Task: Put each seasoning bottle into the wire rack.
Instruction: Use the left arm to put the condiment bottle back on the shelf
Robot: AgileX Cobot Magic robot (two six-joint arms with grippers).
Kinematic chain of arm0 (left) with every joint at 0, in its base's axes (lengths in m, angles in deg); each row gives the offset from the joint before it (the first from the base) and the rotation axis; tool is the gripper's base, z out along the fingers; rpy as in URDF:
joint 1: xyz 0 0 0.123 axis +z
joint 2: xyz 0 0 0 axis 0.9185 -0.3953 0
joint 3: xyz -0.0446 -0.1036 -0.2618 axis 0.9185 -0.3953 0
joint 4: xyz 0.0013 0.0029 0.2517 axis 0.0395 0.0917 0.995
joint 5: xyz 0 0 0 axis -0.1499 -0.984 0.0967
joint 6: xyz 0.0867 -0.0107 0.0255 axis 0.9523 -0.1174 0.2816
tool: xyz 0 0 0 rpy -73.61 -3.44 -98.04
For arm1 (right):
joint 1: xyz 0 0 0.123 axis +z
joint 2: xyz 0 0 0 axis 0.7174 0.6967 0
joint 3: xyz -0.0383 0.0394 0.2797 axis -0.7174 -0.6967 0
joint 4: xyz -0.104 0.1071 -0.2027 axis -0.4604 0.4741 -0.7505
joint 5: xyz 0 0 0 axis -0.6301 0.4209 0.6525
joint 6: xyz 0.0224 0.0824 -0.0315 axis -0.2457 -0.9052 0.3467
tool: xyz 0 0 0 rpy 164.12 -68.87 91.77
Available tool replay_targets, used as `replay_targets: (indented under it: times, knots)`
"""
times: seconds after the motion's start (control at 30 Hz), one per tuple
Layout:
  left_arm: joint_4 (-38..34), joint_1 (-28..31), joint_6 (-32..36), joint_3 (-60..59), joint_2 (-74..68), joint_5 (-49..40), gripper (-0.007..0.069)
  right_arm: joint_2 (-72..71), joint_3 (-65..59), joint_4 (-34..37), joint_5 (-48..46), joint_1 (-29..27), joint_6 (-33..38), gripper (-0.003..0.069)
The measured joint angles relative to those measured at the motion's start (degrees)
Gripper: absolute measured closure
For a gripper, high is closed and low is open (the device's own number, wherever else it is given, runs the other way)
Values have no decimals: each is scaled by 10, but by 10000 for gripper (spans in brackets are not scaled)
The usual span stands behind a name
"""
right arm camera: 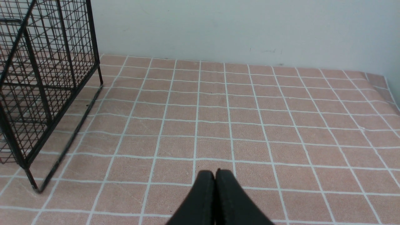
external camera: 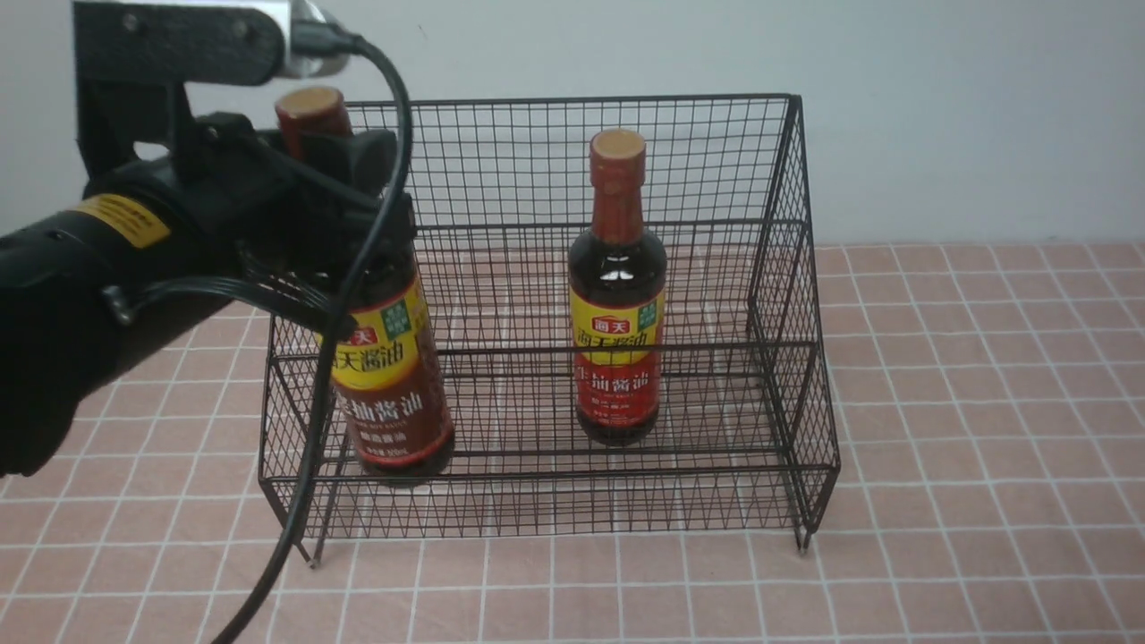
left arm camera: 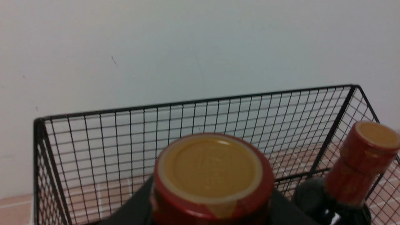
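The black wire rack stands mid-table. The seasoning bottle with the bright red band stands upright on its lower tier, right of centre. My left gripper is shut on the neck of the seasoning bottle with the dark brown band, which leans slightly at the left of the lower tier, base still above the tier's floor. In the left wrist view, its tan cap sits between my black fingers, and the other bottle is beside it. My right gripper is shut and empty above the tiles.
Pink tiled tabletop lies right of the rack, with a pale wall behind. The rack's right side and leg show in the right wrist view. The left arm's cable hangs in front of the rack's left front corner.
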Motion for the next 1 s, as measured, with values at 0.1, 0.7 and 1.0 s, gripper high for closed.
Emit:
replay_targets:
  times: [0.1, 0.7, 1.0]
  knots:
    - [6, 0, 5, 0, -7, -42, 367, 0, 0, 0, 0, 0, 1, 671]
    - [13, 0, 27, 4, -5, -136, 266, 0, 0, 0, 0, 0, 2, 671]
    - [12, 0, 45, 7, 77, -160, 160, 0, 0, 0, 0, 0, 2, 671]
